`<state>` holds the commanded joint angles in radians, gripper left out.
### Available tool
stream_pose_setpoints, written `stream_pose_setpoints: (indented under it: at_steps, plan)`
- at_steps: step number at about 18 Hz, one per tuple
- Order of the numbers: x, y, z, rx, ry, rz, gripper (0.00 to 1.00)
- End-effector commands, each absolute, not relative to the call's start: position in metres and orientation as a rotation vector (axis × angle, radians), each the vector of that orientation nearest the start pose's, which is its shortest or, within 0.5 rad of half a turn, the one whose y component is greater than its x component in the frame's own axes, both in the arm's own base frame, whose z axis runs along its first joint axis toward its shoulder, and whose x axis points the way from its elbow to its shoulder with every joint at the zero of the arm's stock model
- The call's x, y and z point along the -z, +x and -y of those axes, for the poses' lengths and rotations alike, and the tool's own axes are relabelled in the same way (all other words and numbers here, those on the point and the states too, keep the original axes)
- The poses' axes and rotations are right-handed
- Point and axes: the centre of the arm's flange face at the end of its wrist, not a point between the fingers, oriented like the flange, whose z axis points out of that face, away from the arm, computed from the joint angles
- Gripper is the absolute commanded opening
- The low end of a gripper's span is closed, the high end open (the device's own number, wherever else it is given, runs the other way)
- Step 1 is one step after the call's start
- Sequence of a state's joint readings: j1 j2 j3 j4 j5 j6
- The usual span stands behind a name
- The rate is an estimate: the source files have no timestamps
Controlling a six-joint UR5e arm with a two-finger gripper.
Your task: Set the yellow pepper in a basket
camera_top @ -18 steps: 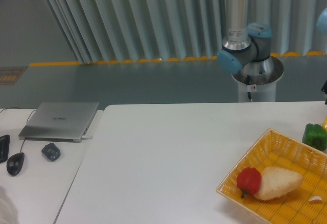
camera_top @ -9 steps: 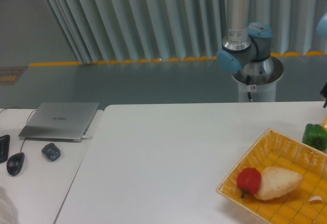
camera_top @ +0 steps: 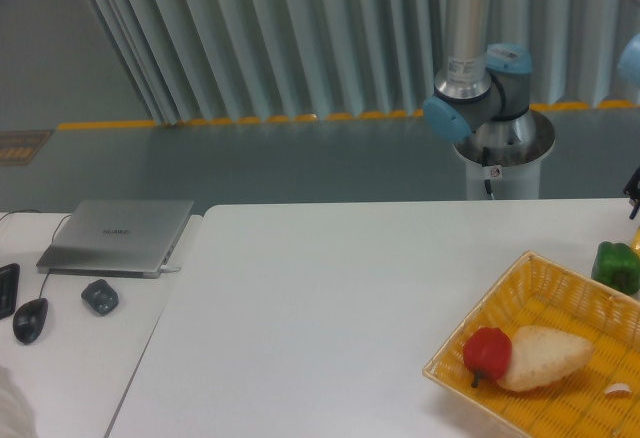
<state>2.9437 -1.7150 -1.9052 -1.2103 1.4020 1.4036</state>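
Observation:
The yellow woven basket (camera_top: 545, 293) sits at the table's front right, partly cut off by the frame edge. In it lie a red pepper (camera_top: 487, 353), a pale cone-shaped item (camera_top: 545, 356) and a small white piece (camera_top: 620, 390). A green pepper (camera_top: 617, 265) lies on the table just behind the basket. Only a dark sliver of my gripper (camera_top: 634, 188) shows at the right edge, above the green pepper. Its fingers are mostly out of frame. The yellow pepper is mostly out of view.
The arm's base and blue-jointed column (camera_top: 490, 108) stand behind the table at the right. On the left side table are a closed laptop (camera_top: 118, 235), a mouse (camera_top: 30, 320), a small dark object (camera_top: 100, 296) and a dark device (camera_top: 6, 288) at the edge.
The dark gripper part at the right edge has come down slightly. A small yellow sliver seen below it a second ago still shows.

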Motion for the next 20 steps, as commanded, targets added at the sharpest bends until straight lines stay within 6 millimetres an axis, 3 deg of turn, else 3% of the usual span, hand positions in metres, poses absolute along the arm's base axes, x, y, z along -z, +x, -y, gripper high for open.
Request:
stream_pose_setpoints:
  at_steps: [15,18,20]
  plan:
    - [-0.269,-0.464,-0.245,0.295,-2.998,0.023,1.00]
    - [-0.268,-0.466,-0.242,0.297,-2.996,0.033,0.91]
    - [-0.268,-0.467,-0.240,0.296,-2.993,0.040,0.74]
